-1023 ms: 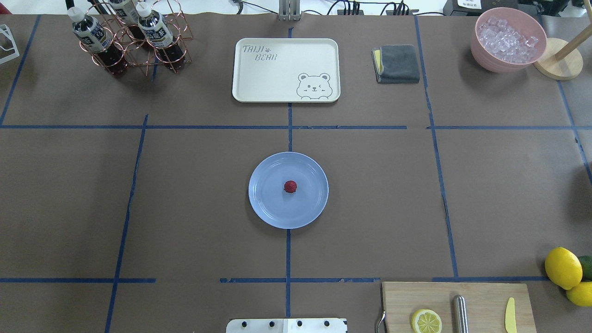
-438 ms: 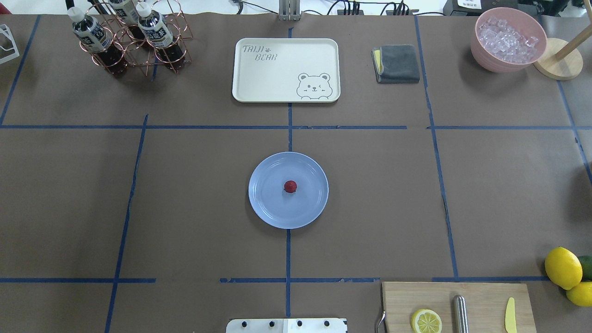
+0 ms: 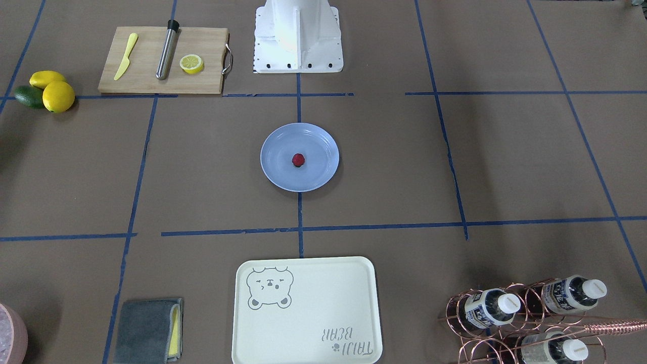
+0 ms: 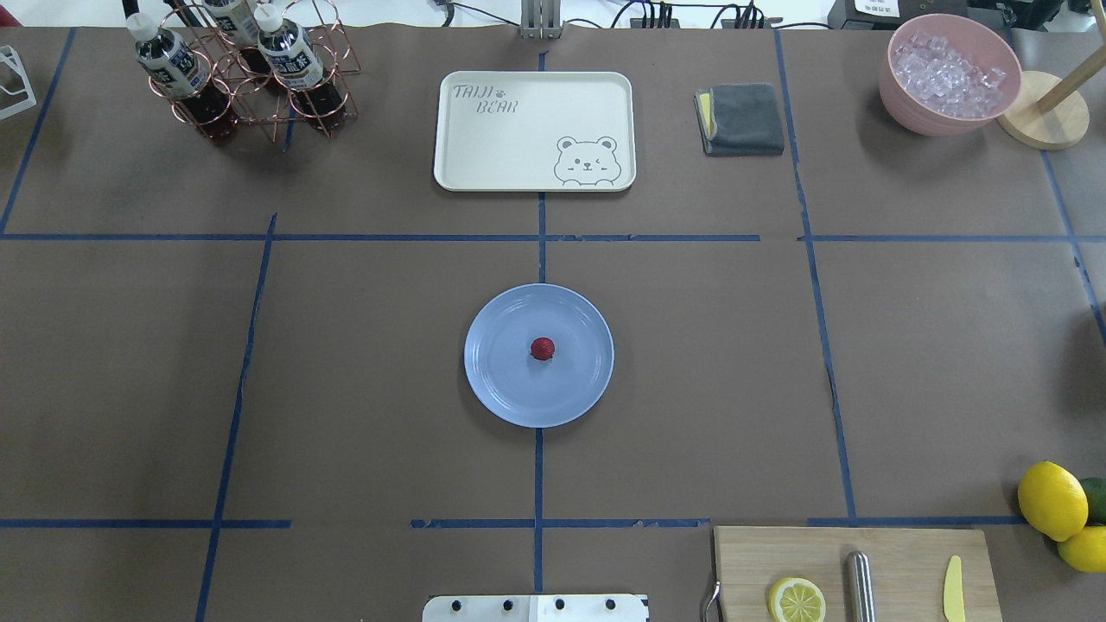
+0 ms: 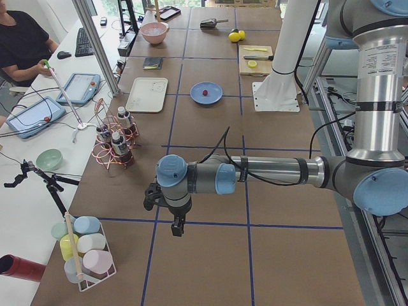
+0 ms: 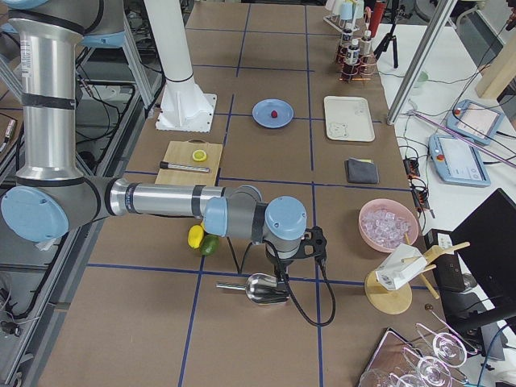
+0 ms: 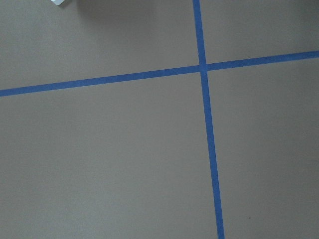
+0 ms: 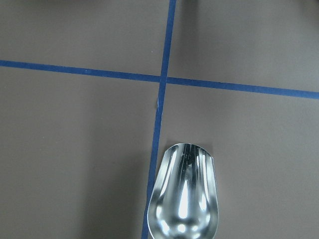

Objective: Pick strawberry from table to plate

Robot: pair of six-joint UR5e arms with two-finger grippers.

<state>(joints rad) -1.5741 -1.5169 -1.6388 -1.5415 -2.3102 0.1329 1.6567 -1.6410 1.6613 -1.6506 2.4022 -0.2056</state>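
Observation:
The small dark-red strawberry [image 4: 542,348] [image 3: 298,160] lies in the middle of the round light-blue plate [image 4: 497,389] [image 3: 275,174], which rests on the brown table [image 4: 708,363] on a blue tape line. Neither gripper is near it. The left gripper [image 5: 176,228] hangs over the table far off at the robot's left end. Far off at the other end, the right gripper [image 6: 281,276] points down beside a metal scoop [image 6: 260,288]. Both show only in the side views, so I cannot tell if they are open or shut.
A cream bear tray [image 4: 534,130], a grey cloth [image 4: 745,118], a pink bowl of ice [image 4: 949,72] and a wire rack of bottles [image 4: 246,73] line the far side. A cutting board [image 4: 855,574] with a lemon half and lemons [image 4: 1051,499] sit near right.

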